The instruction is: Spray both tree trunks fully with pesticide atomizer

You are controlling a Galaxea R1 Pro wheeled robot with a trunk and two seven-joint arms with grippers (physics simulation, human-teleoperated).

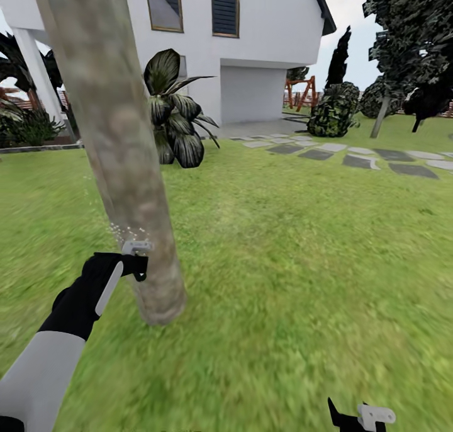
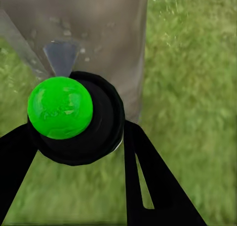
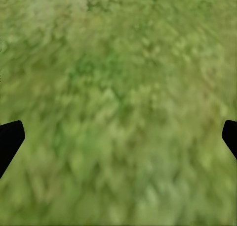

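A thick mottled grey-brown tree trunk (image 1: 119,161) rises from the grass at the left of the head view. My left gripper (image 1: 129,266) is low against its near side, shut on the black pesticide atomizer (image 1: 136,258). Tiny whitish specks of pesticide (image 1: 116,230) hang just above it by the bark. In the left wrist view the atomizer (image 2: 98,132) is a round black body with a green ball on it, held between my black fingers (image 2: 148,171), its grey nozzle toward the trunk (image 2: 108,33). My right gripper (image 1: 362,417) hangs open over bare grass (image 3: 118,112).
A second tree with a pale trunk (image 1: 380,117) stands far right on the lawn. Grey stepping stones (image 1: 358,158) cross toward the white house (image 1: 264,41). A dark broad-leaved plant (image 1: 176,123) stands behind the near trunk, and a round bush (image 1: 333,111) is near the house.
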